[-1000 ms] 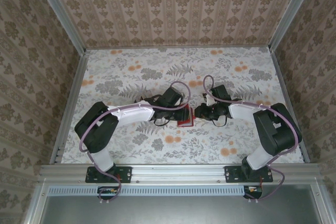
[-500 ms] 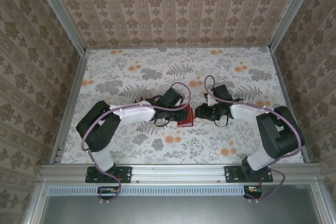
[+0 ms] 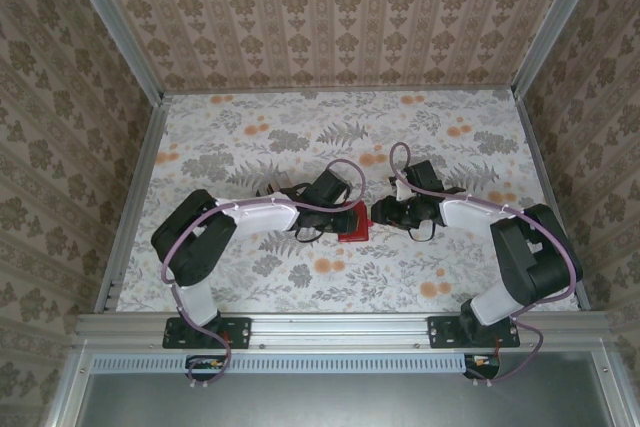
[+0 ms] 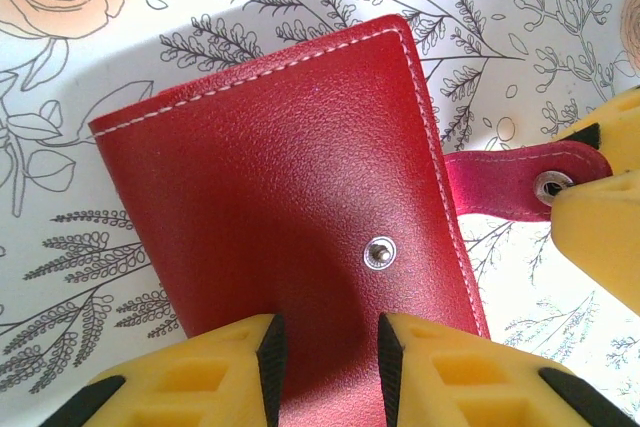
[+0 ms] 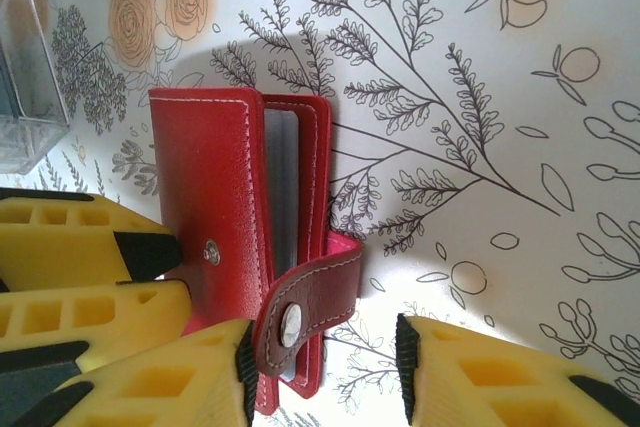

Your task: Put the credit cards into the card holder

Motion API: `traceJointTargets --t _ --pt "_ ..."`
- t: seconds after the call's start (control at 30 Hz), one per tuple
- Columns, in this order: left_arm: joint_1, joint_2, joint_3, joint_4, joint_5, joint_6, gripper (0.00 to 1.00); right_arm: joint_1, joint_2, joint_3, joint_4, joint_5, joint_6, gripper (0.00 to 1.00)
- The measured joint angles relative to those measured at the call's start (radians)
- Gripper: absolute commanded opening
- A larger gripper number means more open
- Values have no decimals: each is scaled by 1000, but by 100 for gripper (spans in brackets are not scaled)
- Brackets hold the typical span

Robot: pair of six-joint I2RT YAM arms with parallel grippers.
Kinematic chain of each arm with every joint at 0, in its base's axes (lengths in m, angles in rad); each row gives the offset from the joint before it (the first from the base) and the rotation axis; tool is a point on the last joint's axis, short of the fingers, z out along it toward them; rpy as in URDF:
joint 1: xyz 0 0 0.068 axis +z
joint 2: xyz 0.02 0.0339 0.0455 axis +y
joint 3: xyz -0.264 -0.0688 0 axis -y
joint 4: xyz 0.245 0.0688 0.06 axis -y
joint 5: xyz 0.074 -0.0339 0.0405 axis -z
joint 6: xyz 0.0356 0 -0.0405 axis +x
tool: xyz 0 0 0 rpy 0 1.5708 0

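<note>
Floral table (image 3: pixel 250 137) | card holder (image 4: pixel 290 247) ctr; left end effector (image 4: pixel 325 357) grips edge

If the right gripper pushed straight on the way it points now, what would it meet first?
Likely the card holder's strap, whose snap end lies between the right gripper's open fingers. Just past it is the card holder itself, already pinched by the left gripper. Depth is uncertain.

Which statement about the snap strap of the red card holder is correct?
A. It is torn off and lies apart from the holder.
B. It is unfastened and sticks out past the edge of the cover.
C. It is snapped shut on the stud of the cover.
B: in the left wrist view the strap sticks out beyond the card holder, and the stud on the cover is bare.
</note>
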Motion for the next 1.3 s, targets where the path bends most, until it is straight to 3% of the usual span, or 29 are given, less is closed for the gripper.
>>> traceJointTargets --t 0.13,0.17,0.23,0.37,0.53,0.67,0.8,1.3 --pt "0 0 0 0 -1 0 32 0 -7 1 -6 7 0 12" --pt "0 0 0 0 -3 1 32 0 -8 2 -8 8 -1 10" --pt "0 2 0 0 -3 1 31 0 -8 2 -11 8 -2 11" --pt "0 4 0 1 -4 2 30 0 -8 2 -12 8 -5 27" --pt "0 4 0 1 -7 5 29 0 -12 2 -13 9 -6 29" --pt "0 4 0 0 -8 5 29 0 -29 2 -14 13 -6 18" --pt "0 4 0 0 -8 5 28 0 -36 2 -16 13 -6 1" --pt "3 -13 -14 -1 -18 5 25 0 -35 9 -21 -7 -22 0"
